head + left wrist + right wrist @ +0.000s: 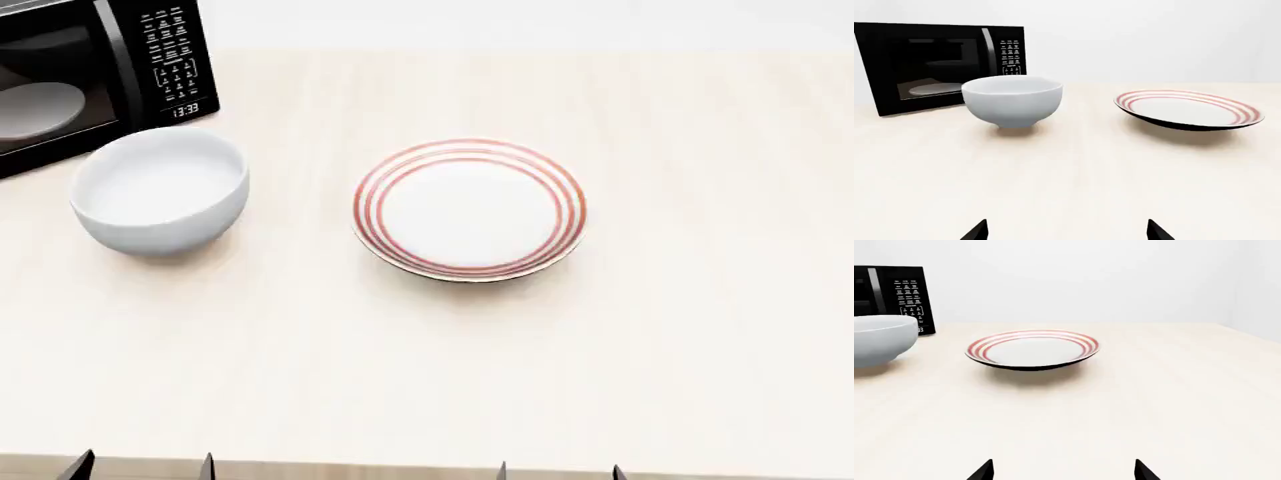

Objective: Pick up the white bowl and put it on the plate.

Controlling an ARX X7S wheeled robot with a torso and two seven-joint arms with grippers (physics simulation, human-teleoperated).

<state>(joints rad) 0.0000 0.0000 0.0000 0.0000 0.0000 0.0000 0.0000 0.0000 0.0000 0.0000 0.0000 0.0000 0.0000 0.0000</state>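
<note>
At the far left, a black microwave [94,75] is seen standing on the pale wooden table [534,360], its door shut and a pale turntable disc [934,89] showing behind the glass. Just in front of it, apart from its door, the white bowl [160,190] is set upright on the table, ahead of the left gripper [1067,231] and a little to its left, well clear of its fingertips [975,232]; the jaws are held spread with nothing between them. To the bowl's right, near but not touching, the plate [470,208] with its red-orange rings is laid flat, with nothing on it. It is found ahead of the right gripper [1064,470] and somewhat to its left, well apart from it. That gripper's jaws are likewise spread wide and nothing is pinched between them.
</note>
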